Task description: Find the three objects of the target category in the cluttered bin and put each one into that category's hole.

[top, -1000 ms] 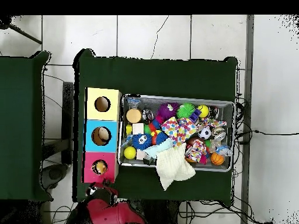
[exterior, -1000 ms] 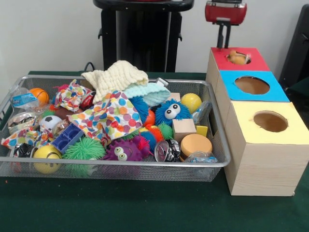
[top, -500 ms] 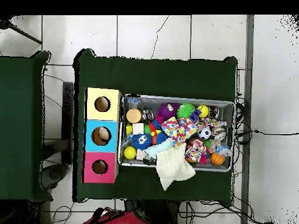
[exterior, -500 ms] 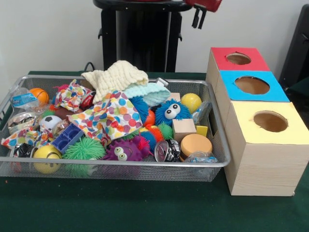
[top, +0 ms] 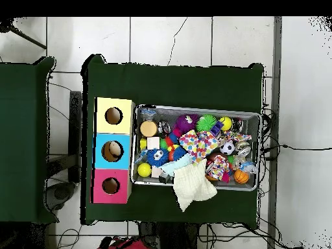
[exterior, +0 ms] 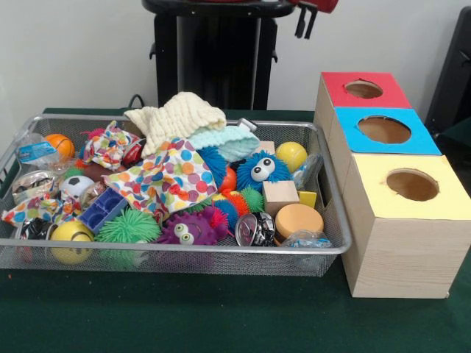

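front view: cluttered wire bin beside red-topped box; tool state unclear

wire bin heaped with toys and cloths on green tabletop, cream cloth on top, red, blue, yellow holed boxes beside it, pincer tips at top edge
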### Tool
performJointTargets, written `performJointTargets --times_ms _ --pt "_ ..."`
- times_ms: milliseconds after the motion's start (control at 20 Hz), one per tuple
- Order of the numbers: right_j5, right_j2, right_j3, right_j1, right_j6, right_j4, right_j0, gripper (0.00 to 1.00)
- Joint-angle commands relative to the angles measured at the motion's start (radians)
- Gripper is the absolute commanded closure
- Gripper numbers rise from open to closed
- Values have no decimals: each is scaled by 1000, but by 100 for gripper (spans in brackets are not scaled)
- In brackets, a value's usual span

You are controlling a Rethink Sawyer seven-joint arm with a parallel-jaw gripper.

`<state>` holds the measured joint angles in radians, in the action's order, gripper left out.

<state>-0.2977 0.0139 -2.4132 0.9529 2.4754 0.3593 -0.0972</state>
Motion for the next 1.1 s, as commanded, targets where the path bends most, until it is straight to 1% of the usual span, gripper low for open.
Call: performJointTargets --times_ms 50,200,250,300,400,550,750,950,1100 --pt "-148 -61 72 118 222 -73 -281 100" --pt "-104 -234 204 26 419 -88 -517 100" --pt "-87 -278 236 -9 465 -115 -577 100" --pt "-67 -331 273 -52 494 -144 -641 100" --pt "-51 -374 314 -96 498 -209 -702 100" --pt "-40 -394 344 -135 476 -287 -733 100" --pt "17 -419 336 -172 478 -371 -773 100" --pt "38 -449 345 -173 460 -404 -829 100" --pt "23 -476 358 -167 442 -415 -865 100"
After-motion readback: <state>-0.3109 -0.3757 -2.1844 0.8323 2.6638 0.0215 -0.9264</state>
